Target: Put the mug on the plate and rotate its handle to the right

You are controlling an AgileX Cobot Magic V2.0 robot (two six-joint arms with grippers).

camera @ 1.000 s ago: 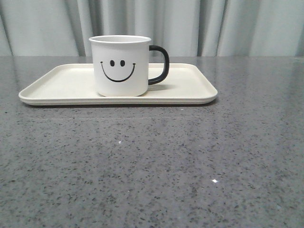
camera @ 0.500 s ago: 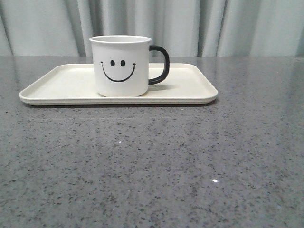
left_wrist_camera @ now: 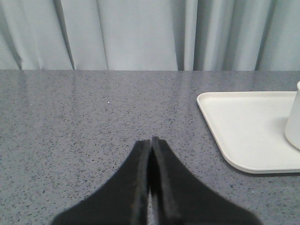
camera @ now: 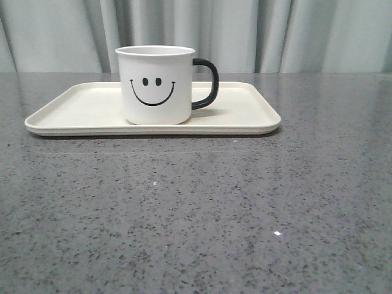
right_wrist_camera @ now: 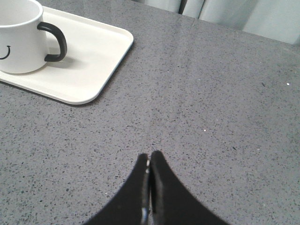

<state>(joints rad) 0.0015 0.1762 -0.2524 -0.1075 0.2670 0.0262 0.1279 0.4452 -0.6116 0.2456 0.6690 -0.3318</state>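
The left tool (left_wrist_camera: 150, 140) has its black fingers pressed together over bare grey worktop (left_wrist_camera: 93, 117), apart from the plate (left_wrist_camera: 243, 136). Only the front view shows the whole scene: the mug (camera: 155, 84) upright on the plate (camera: 79, 107), smiley forward, handle (camera: 207, 84) pointing right. The right tool (right_wrist_camera: 150, 155), fingers likewise together, sits off the plate's corner

Left gripper (left_wrist_camera: 150, 140) has its two black fingers pressed together, tips meeting, holding nothing. Right gripper (right_wrist_camera: 150, 154) is likewise closed, fingertips touching, empty. Neither arm appears in the front view; both show only through their wrist cameras
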